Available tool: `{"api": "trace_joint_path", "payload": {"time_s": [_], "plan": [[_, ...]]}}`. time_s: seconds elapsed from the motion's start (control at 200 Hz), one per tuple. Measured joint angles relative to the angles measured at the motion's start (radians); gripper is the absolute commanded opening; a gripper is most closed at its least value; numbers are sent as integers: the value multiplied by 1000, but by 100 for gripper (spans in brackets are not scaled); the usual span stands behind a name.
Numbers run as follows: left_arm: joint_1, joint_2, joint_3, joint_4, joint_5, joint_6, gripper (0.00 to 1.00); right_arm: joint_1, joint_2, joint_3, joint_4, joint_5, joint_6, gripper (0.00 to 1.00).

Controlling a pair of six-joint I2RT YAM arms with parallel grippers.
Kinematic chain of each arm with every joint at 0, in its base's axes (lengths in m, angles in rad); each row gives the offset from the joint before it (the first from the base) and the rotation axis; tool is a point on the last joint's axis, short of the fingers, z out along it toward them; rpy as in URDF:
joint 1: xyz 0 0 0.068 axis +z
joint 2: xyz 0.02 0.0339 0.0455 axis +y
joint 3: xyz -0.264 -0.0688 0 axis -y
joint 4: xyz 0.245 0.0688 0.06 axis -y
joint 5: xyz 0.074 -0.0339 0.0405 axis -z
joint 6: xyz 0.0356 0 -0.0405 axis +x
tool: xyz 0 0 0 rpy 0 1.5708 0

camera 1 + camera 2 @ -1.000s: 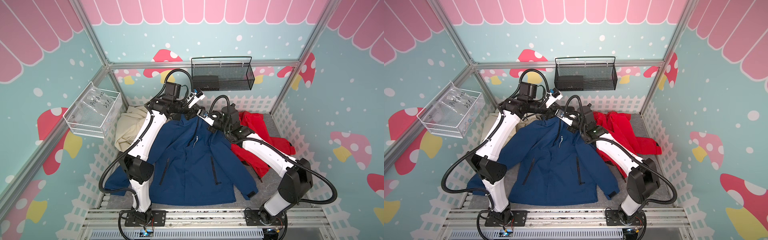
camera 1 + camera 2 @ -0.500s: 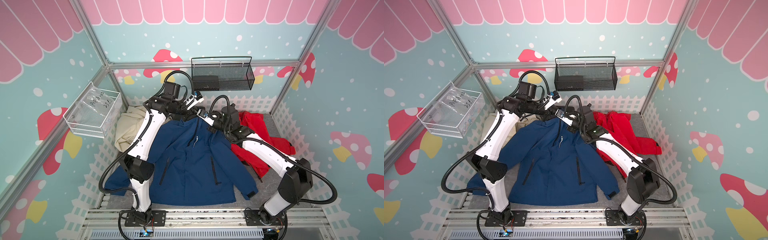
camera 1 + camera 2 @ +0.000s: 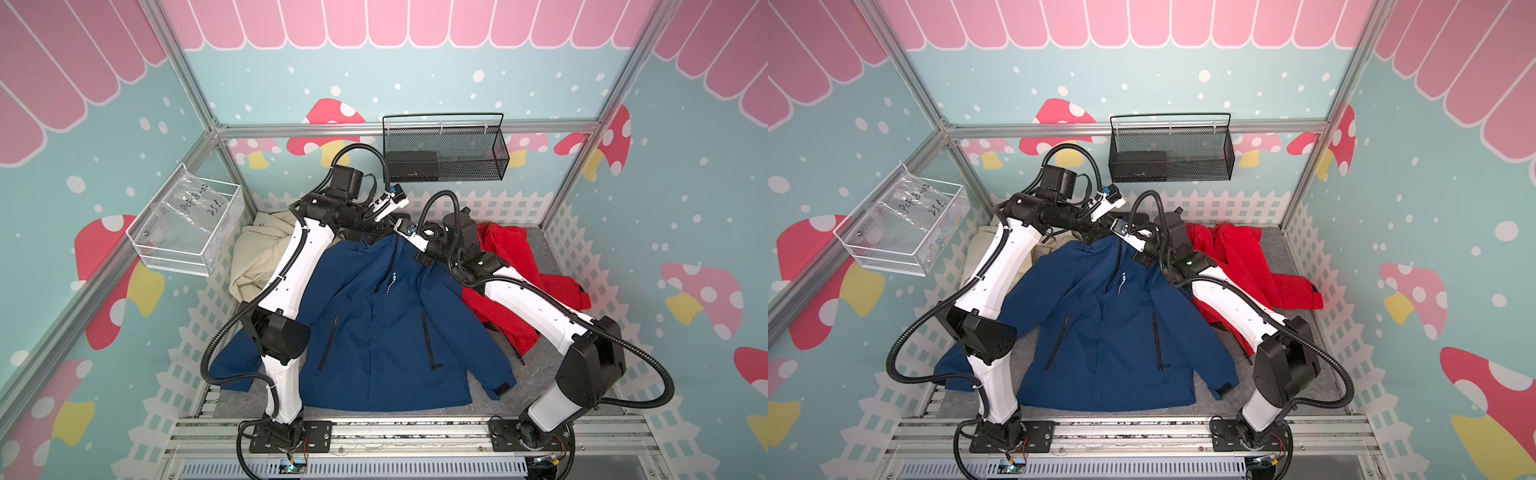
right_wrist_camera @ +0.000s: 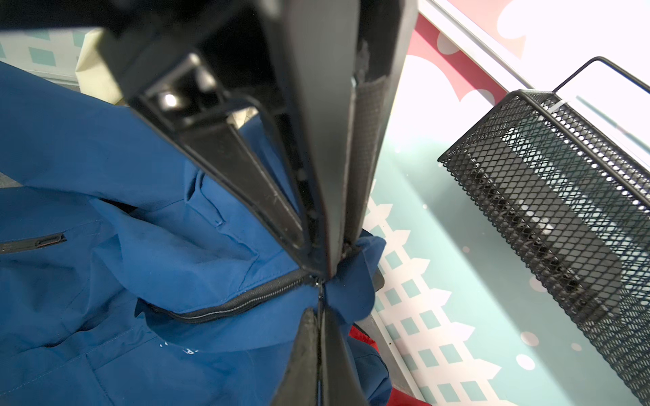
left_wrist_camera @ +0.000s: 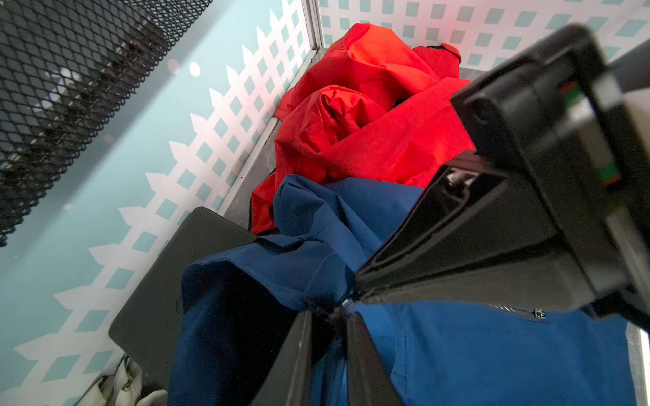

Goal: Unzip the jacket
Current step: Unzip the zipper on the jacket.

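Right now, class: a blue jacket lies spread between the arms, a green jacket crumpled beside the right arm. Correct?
No: the crumpled jacket beside the right arm is red, not green, as both top views show. The blue jacket is as stated.

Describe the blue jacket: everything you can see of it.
The blue jacket is smooth navy woven fabric, lying front up on the grey table, sleeves spread. It has two black pocket zips, white chest lettering and a black front zipper, seemingly zipped. The right hand pinches its raised collar; the left hand is closing at it. A red jacket touches one side.
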Motion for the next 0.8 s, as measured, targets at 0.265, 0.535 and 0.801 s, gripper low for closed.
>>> {"api": "trace_joint_path", "payload": {"time_s": [0.265, 0.535, 0.801], "plan": [[3, 5, 23, -12, 9, -6, 0, 0, 0, -4, 19, 17, -2, 0], [19, 32, 71, -10, 8, -104, 0, 54, 36, 0, 82, 169, -88, 0], [34, 47, 78, 2, -18, -198, 0, 105, 89, 13, 85, 299, -186, 0]]}}
